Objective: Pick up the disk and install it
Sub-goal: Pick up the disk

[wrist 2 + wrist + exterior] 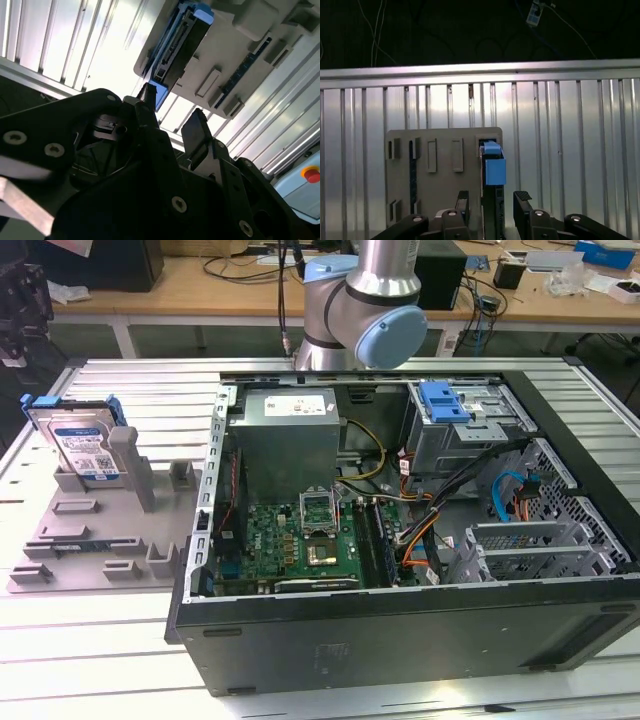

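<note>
In the exterior view the disk point(85, 445) stands upright in a grey holder point(100, 540) on the counter point(90, 660), beside the open computer case point(400, 540). The first wrist view shows the pincer point(492, 196) spread apart and empty, lined up with the disk's thin edge.

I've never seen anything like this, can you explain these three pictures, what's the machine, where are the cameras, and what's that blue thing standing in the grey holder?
The machine is a robot arm. The exterior view looks from off the arm at a ribbed metal table carrying an open computer case and, at the exterior view's left, a grey holder. Standing in the holder is the disk, a hard drive in a blue frame. Both wrist views come from cameras riding on the arm, looking past its black jaws toward the disk. The jaws stand open and hold nothing.
</note>
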Available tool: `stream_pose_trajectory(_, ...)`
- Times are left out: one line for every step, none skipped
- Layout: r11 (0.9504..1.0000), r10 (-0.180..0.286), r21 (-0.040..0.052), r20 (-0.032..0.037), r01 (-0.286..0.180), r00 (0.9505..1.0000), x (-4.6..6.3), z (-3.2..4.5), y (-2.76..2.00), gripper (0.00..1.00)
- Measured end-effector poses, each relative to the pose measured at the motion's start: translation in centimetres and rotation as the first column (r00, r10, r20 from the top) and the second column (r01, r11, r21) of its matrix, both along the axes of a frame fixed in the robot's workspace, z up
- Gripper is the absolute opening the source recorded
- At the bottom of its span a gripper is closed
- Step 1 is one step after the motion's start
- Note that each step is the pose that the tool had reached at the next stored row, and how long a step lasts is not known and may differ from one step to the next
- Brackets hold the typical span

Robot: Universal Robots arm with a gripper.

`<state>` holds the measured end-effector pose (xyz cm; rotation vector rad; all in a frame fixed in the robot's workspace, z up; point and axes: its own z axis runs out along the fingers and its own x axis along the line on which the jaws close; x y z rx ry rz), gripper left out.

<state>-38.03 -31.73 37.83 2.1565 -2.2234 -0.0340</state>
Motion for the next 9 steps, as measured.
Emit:
stream_pose_trajectory(1.0,0.0,-0.0001,0.0,0.0,1.0,0.0,0.0,0.0,0.48)
stream_pose_trajectory(1.0,0.0,0.0,0.0,0.0,1.0,0.0,0.0,0.0,0.48)
stream_pose_trajectory(1.0,0.0,-0.0001,0.0,0.0,1.0,0.0,0.0,0.0,0.48)
stream_pose_trajectory(1.0,0.0,-0.0001,0.0,0.0,1.0,0.0,0.0,0.0,0.48)
stream_pose_trajectory(1.0,0.0,-0.0001,0.0,0.0,1.0,0.0,0.0,0.0,0.48)
stream_pose_trajectory(1.0,0.003,-0.0001,0.0,-0.003,1.0,0.0,0.0,0.0,0.48)
stream_pose_trajectory(1.0,0.006,-0.0002,0.0,-0.006,1.0,0.0,0.0,0.0,0.48)
stream_pose_trajectory(0.9999,0.013,-0.0002,0.0,-0.013,0.9999,0.0,0.0,0.0,0.48)
stream_pose_trajectory(0.9998,0.018,-0.0003,0.0005,-0.018,0.9998,0.0,-0.01,0.0,0.48)
